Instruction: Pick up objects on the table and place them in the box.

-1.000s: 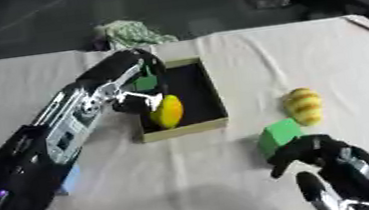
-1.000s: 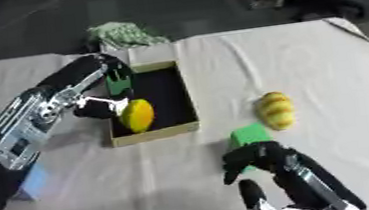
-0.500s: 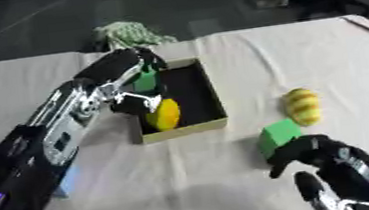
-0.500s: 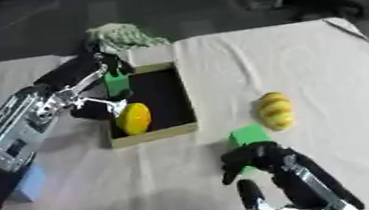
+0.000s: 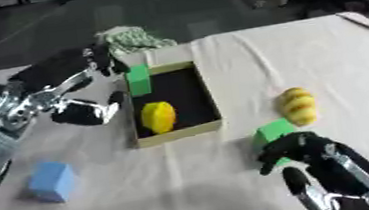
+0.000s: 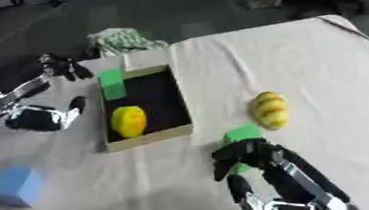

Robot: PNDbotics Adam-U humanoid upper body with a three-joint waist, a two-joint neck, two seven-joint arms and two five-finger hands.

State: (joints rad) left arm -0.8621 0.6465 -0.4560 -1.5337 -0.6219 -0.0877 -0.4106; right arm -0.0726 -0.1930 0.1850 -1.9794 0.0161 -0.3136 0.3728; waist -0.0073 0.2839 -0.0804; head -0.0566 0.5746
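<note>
Withdrawn left robot hand (image 5: 71, 85), fingers spread, beside box (image 5: 180, 133) holding green block (image 5: 139, 79).

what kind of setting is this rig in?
Probably a lab or workshop test bench: a table under a white cloth carrying toy props, such as a blue cube and a cardboard box, with a dark bare floor behind.

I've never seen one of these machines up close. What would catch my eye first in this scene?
Probably the shallow box in the middle of the white table, with a yellow fruit-like thing and a green block in it. The robot's left hand, black and silver, is open just left of the box. Near the bottom right, its right hand rests by a green cube, with a yellow striped object beyond and a blue cube at the lower left.
</note>
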